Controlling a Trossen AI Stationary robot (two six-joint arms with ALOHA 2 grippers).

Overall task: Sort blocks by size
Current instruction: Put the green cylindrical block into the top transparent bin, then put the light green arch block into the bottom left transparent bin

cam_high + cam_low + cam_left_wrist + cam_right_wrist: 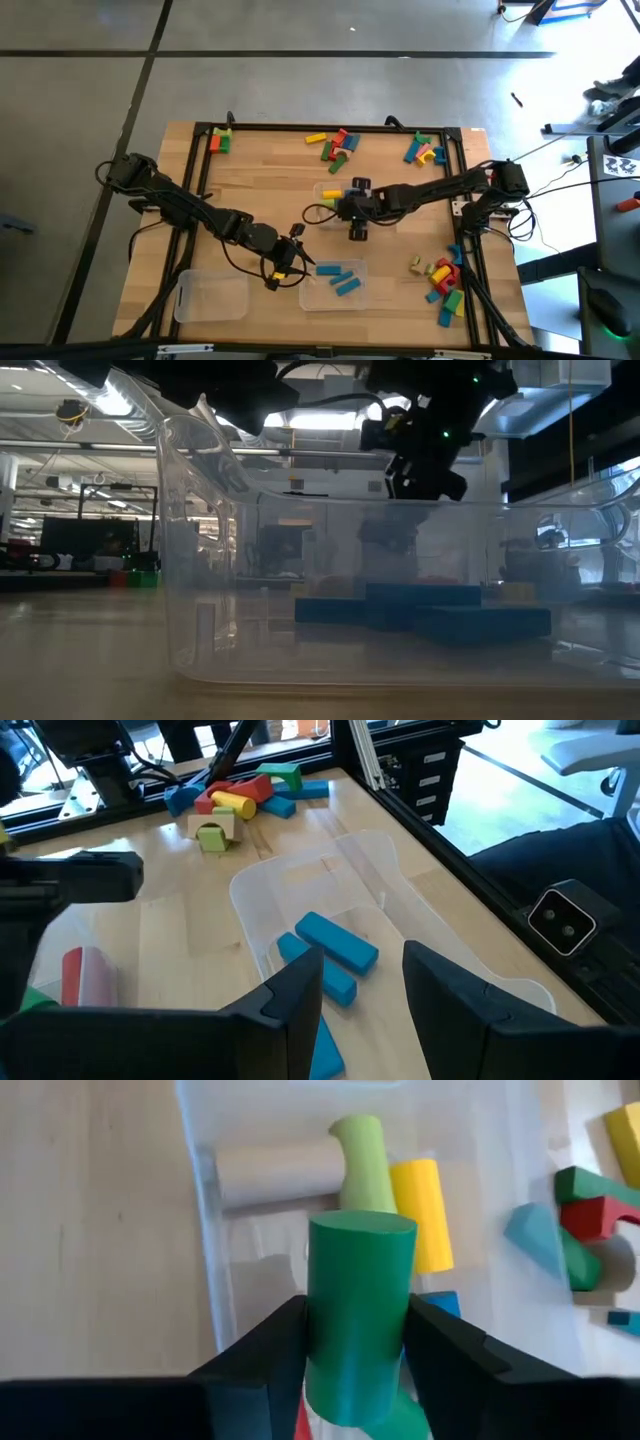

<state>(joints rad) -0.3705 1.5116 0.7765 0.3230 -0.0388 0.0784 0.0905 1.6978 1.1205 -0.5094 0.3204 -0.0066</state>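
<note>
My right gripper (pixel 355 1310) (pixel 358 208) is shut on a dark green cylinder block (pixel 358 1315). It hangs over the middle clear tray (pixel 205 1200) (pixel 322 187), where a tan cylinder (pixel 275 1172), a light green block (pixel 362 1165) and a yellow cylinder (pixel 425 1210) lie. My left gripper (pixel 362 960) (pixel 285 265) stands open with nothing between its fingers, beside the near clear tray (pixel 400 880) (pixel 335 298). Blue blocks (pixel 335 940) (pixel 338 278) lie flat in that tray. My right gripper pinches the green cylinder's round side (pixel 345 1340) between its two fingers. The fingers slant down from the table's right and lie along the cylinder. Its flat end (pixel 360 1230) sticks out past the fingertips. The block is lifted clear above the tray.
Loose blocks lie in piles at the far left (pixel 220 140), far middle (pixel 337 145), far right (pixel 425 152) and near right (pixel 445 282). Another clear tray (pixel 210 298) stands at the near left. A dark frame (pixel 330 128) borders the table.
</note>
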